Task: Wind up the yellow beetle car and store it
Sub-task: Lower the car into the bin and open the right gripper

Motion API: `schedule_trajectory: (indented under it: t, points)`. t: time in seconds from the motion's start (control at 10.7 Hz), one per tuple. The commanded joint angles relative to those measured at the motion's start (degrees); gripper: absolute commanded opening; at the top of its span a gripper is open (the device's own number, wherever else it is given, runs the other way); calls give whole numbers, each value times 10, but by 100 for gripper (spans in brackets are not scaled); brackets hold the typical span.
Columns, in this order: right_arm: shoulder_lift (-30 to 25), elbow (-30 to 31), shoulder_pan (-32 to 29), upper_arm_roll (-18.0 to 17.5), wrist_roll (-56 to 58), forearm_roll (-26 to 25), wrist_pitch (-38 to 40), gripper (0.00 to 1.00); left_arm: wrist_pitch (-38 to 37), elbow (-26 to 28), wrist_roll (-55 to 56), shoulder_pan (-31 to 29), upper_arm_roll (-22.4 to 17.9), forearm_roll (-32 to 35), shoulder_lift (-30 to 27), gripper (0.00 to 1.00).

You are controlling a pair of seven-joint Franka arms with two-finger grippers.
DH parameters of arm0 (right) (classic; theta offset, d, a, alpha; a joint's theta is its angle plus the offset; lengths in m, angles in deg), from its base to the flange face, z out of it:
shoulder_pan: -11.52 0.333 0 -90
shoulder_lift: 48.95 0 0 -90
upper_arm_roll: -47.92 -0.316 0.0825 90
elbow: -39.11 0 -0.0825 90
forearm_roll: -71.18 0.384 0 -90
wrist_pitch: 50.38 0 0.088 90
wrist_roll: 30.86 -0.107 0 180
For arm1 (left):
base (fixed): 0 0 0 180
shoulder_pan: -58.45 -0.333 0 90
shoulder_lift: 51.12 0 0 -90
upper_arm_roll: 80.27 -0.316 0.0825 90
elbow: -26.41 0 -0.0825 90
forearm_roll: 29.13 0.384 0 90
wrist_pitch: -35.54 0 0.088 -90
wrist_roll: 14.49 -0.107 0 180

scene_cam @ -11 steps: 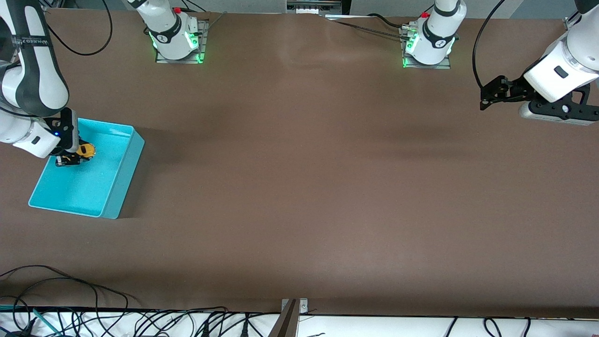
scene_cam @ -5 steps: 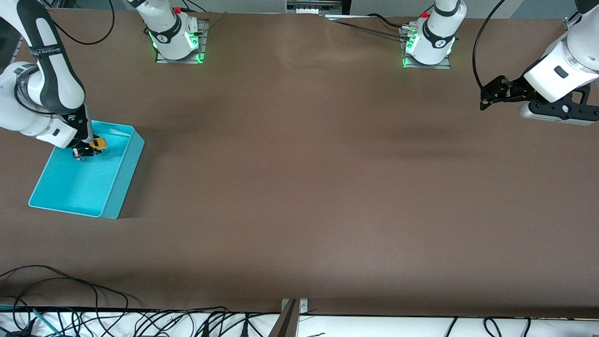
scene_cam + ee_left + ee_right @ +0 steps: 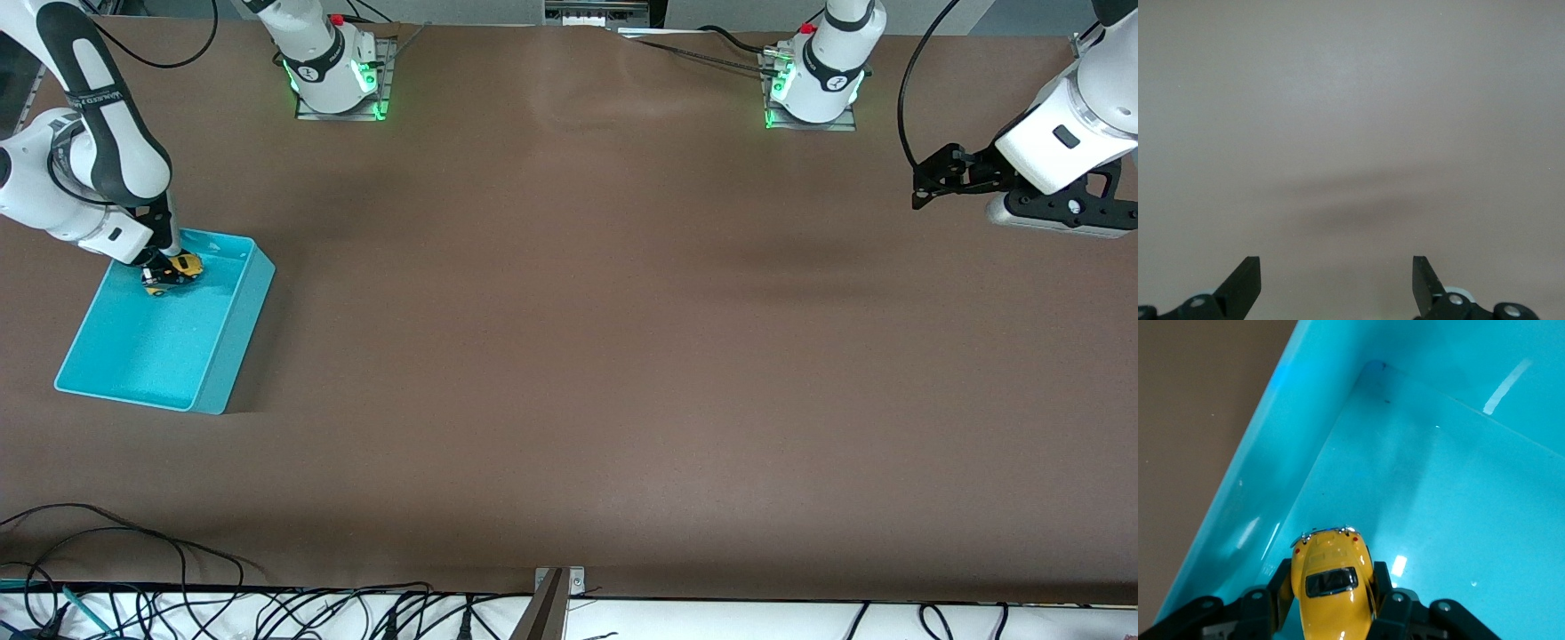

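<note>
Currently at the storing step, judged from the scene: small rounded yellow beetle car with dark windows clamped in the right pincer, fingers closed against both sides of the body, tail pointing away from the wrist. Held low over the inside of the open rectangular turquoise plastic bin, above the corner farthest from the front camera at the right arm's end of the brown bench. Cannot be told whether the wheels touch the bin floor.

Possible faults from this position:
- Release from height: risk of bounce or rollover onto the roof, caused by opening before the wheels meet the floor.
- Wound spring, if any: risk of the car driving off into the bin wall on release, caused by free wheels on a smooth glossy floor.
- Corner contact: risk of a finger catching the nearby bin wall and shifting the bin, caused by the tight placement beside the corner.

Bin contents: nothing else visible inside; floor bare and reflective.

Left pincer: waiting, spread wide, holding nothing, raised over bare bench at the left arm's end.
</note>
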State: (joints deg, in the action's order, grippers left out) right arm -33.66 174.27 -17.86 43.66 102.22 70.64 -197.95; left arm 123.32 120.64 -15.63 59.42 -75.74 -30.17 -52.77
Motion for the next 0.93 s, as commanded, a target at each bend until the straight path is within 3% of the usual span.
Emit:
schedule_trajectory:
  t: [0.0, 0.09, 0.19, 0.56, 0.84]
  points:
    - [3, 8, -11, -8, 9, 0, -13, 28, -11, -19, 6, 0, 0, -10, 9, 100]
    - [3, 8, -11, -8, 8, 3, -12, 74, -11, -19, 6, 0, 0, -10, 9, 100]
    - [3, 6, -11, -8, 8, 4, -11, 100, -11, -19, 5, 0, 0, -10, 9, 100]
    - [-8, -11, -11, -12, 3, 14, 16, 100, -11, -19, 5, 0, 0, -10, 9, 100]
    - [-37, -52, -9, -38, -39, 44, 80, 100, -11, -19, 4, -1, 0, -10, 9, 100]
